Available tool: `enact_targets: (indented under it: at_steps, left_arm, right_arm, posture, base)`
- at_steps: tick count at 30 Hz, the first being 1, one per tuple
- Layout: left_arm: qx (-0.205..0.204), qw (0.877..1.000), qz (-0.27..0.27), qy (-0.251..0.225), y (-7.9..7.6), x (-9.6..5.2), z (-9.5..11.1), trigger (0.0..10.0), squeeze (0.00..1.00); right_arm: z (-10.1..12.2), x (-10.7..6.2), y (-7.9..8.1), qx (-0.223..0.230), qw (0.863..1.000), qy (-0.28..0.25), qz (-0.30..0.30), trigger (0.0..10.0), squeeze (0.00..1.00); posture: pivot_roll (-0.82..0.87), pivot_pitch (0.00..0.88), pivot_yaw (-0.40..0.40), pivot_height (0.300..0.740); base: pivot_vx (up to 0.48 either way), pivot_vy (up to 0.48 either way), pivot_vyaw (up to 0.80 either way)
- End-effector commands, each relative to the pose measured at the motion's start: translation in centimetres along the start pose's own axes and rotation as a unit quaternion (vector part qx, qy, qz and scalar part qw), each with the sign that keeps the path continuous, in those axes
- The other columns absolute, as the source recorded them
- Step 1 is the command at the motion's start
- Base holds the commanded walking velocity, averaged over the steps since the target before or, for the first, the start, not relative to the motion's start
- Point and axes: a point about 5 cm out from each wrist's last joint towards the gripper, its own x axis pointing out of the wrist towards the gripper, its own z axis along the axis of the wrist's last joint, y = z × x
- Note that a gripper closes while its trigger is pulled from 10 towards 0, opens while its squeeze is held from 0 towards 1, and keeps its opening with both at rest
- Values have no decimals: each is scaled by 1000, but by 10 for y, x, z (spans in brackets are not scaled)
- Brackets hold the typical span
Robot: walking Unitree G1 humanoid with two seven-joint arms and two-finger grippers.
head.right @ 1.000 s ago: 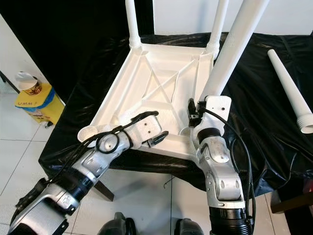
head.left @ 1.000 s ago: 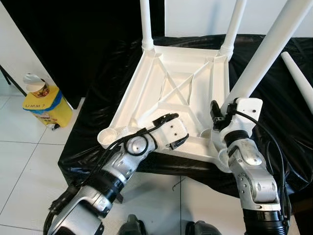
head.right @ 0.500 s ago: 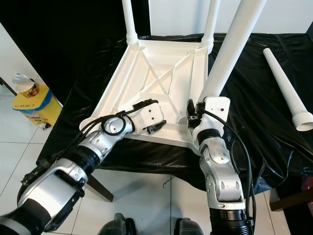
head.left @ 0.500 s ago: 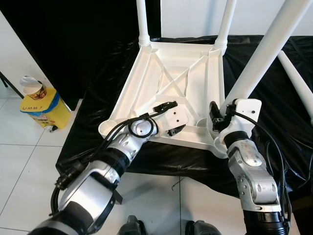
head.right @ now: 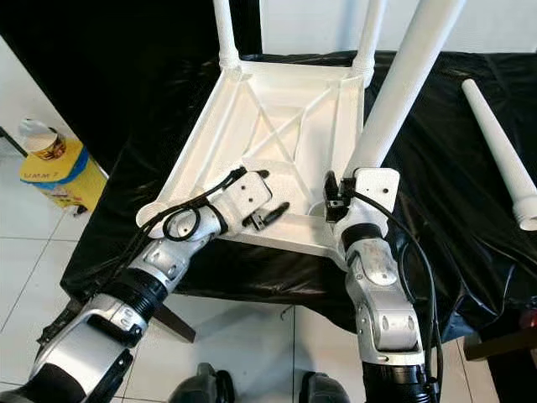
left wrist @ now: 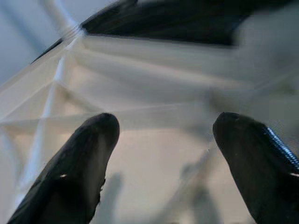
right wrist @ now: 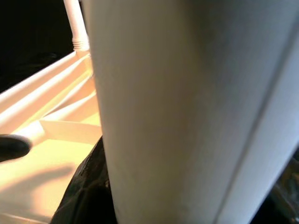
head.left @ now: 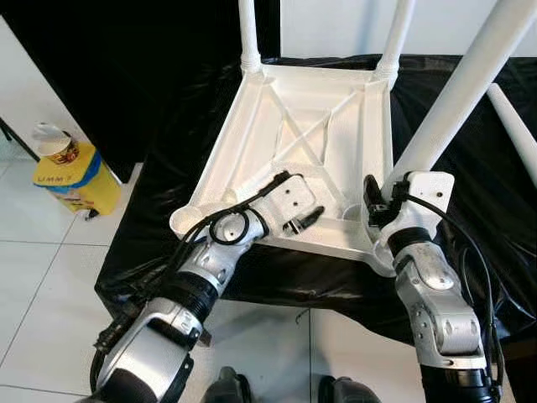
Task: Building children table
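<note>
Below, black sheeting (head.left: 168, 143) covered the bench over white floor tiles (head.left: 42, 294); my left gripper (head.left: 304, 220) gaped open, my right gripper (head.left: 375, 210) clasped the table leg (head.left: 457, 92).

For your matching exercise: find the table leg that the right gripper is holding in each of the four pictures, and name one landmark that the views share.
Left eye view: leg slants from the near right corner up to the top right, right gripper at its base.
Right eye view: leg, right of centre.
Left wrist view: not in it.
Right wrist view: leg, close up across the middle.
Shared landmark: the ribbed underside of the upturned tabletop.
</note>
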Motion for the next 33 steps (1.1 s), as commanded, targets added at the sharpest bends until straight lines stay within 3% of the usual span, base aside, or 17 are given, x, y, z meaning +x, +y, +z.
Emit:
enact_targets:
  at_steps: [1, 6, 10, 15, 22, 33]
  left_arm:
    - [-13, 1000, -24, -10, -6, -3, 2, 10000, 0]
    - [-61, 997, -34, -36, -14, -19, 10, 10000, 0]
    - [-67, 997, -32, -38, -14, -23, 12, 10000, 0]
    - [-86, 995, -30, -45, -15, -38, 20, 10000, 0]
    - [-123, 987, -84, -56, -27, -56, 29, 10000, 0]
    - [-158, 982, -91, -50, -30, -64, 34, 10000, 0]
  right_arm:
    - [3, -2, -1, -2, 1000, -9, 1, 10000, 0]
    - [3, -4, -3, -8, 1000, -7, 4, 10000, 0]
    - [2, -4, -3, -8, 1000, -7, 5, 10000, 0]
    - [1, -9, -2, -14, 1000, -6, 11, 10000, 0]
    - [-4, -20, -6, -22, 1000, 8, 11, 10000, 0]
    - [-20, -36, -10, -35, 998, 40, 17, 10000, 0]
  posture:
    - [-12, 124, 21, 740]
    - [-1, 125, 19, 740]
    - [2, 125, 17, 740]
    - [9, 129, 15, 740]
    - [11, 128, 17, 740]
    - [5, 127, 21, 740]
  base:
    - [0, 0, 0]
    - [0, 0, 0]
    - [0, 0, 0]
    - [0, 0, 0]
    - [0, 0, 0]
    - [0, 0, 0]
